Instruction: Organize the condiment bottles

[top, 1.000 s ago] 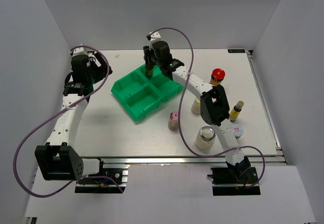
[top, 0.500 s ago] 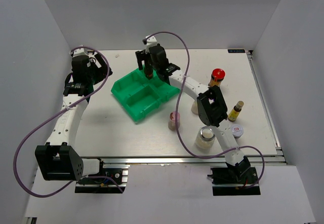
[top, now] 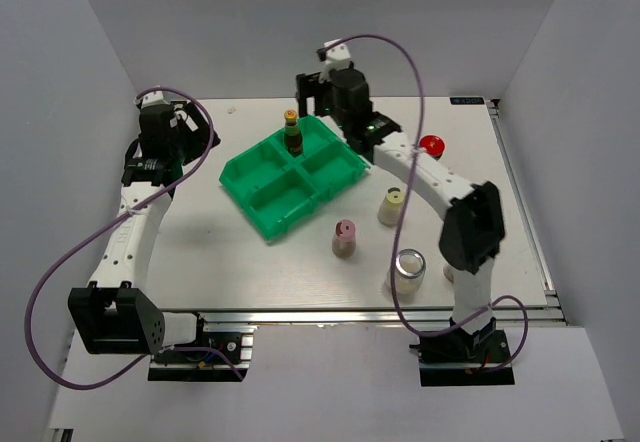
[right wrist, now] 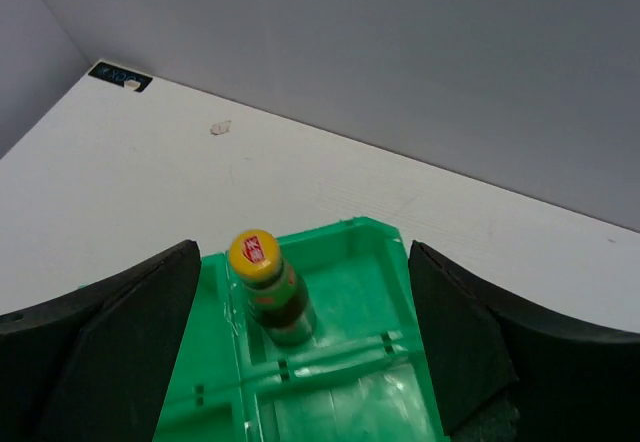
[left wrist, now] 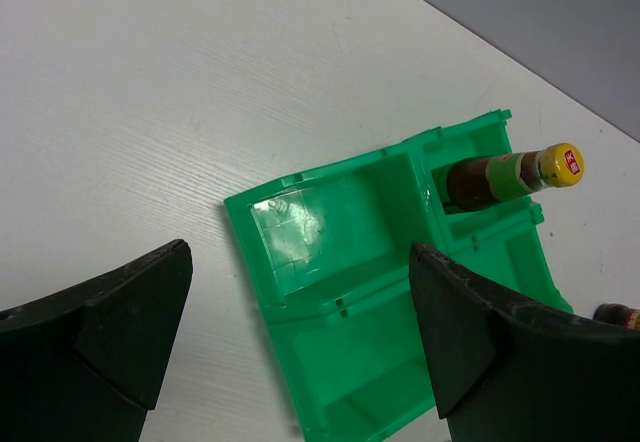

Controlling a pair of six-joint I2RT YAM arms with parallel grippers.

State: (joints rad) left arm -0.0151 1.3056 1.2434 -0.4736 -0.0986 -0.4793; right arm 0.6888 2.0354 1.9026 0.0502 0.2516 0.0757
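One slim dark bottle [top: 292, 134], yellow cap, upright in tray [top: 236, 176].

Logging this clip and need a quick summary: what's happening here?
One slim dark sauce bottle stands upright in the far compartment of the green tray. The right gripper hangs just beyond it, jaws open, holding nothing. The left gripper hovers left of the tray, jaws open and empty. The pink-lidded shaker, yellow-lidded shaker, silver-lidded jar and red-capped jar stand on the table, outside the tray.
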